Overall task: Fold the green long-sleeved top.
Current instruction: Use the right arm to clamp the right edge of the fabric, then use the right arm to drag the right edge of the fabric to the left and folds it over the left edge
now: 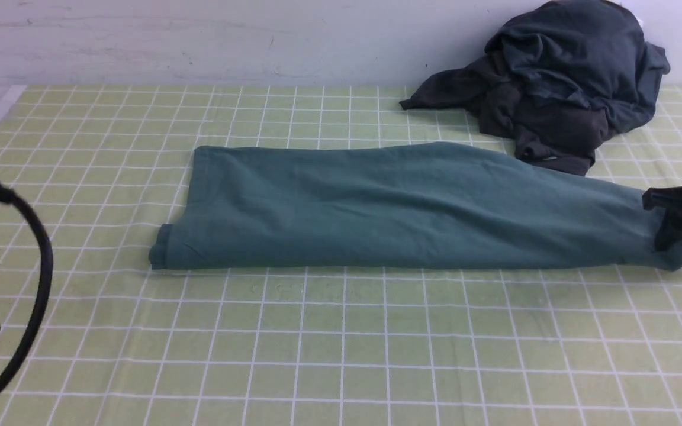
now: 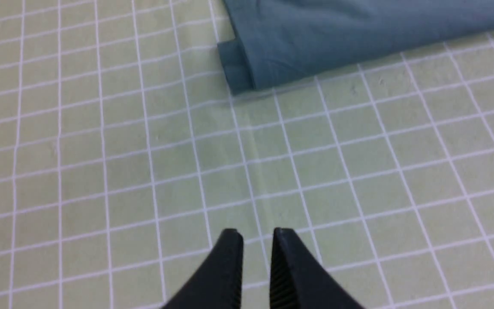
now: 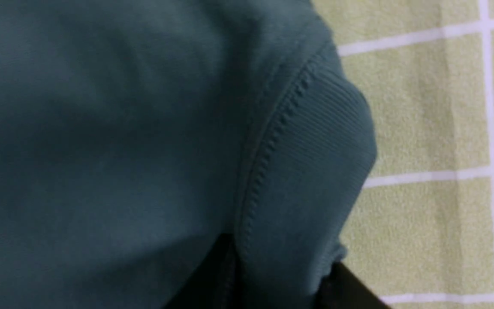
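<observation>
The green long-sleeved top [image 1: 376,207] lies folded into a long narrow band across the checked tablecloth, with no logo or label showing. My right gripper [image 1: 678,236] is at the band's right end. In the right wrist view my right gripper [image 3: 279,283] is closing on the top's ribbed edge [image 3: 315,171], with the cloth filling the space between the fingers. My left gripper [image 2: 257,234] hangs over bare cloth near the table's left front, well short of the top's left corner [image 2: 238,68]. Its jaws stand a narrow gap apart and hold nothing.
A heap of dark charcoal-grey garments [image 1: 560,83] sits at the back right, close behind the top's right part. The left arm's black cable [image 1: 39,266] loops at the left edge. The green checked tablecloth [image 1: 341,343] covers the table up to a pale wall.
</observation>
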{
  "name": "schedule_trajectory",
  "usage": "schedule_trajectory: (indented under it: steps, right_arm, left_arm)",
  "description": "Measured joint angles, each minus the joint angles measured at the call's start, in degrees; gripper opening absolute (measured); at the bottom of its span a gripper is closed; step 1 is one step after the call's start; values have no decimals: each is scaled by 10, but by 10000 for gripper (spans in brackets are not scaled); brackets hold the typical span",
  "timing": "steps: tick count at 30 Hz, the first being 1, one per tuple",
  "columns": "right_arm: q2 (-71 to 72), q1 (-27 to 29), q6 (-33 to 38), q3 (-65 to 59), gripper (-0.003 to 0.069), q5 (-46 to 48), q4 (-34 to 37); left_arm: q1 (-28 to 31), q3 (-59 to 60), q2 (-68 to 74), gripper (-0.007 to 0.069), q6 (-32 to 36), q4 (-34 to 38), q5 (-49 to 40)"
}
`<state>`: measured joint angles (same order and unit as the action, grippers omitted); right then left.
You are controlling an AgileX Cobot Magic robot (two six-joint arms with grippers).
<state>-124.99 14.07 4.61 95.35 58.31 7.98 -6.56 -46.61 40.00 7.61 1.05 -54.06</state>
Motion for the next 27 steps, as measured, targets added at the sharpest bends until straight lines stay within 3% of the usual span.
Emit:
schedule_trajectory:
  steps: [3, 7, 10, 15, 20, 22, 23, 26, 27]
  right_arm:
    - [16, -1, 7, 19, 50, 20, -35]
    - [52, -3, -32, 61, 50, 66, -134]
    - [88, -2, -69, 97, 50, 96, -169]
    - [154, -35, -56, 165, 50, 109, -85]
    - [168, -127, -43, 202, 50, 86, 16]
    - [159, -211, -37, 203, 50, 60, 67]
    - [156, -217, -36, 203, 50, 56, 70]
    - [114, -318, -25, 204, 50, -5, 107]
    - [114, -323, -25, 204, 50, -5, 108]
  left_arm:
    - [0, 17, -19, 90, -6, -18, -24]
    - [0, 58, -25, 90, -23, -25, -28]
    - [0, 109, -25, 90, -29, -26, 22]
    - [0, 193, -23, 90, -42, -1, 151]
    - [0, 202, -22, 90, -47, 16, 171]
    - [0, 202, -22, 90, -48, 17, 184]
    - [0, 202, -22, 90, -48, 17, 184]
    - [0, 202, -22, 90, -49, 18, 187]
    - [0, 202, -22, 90, -49, 18, 187]
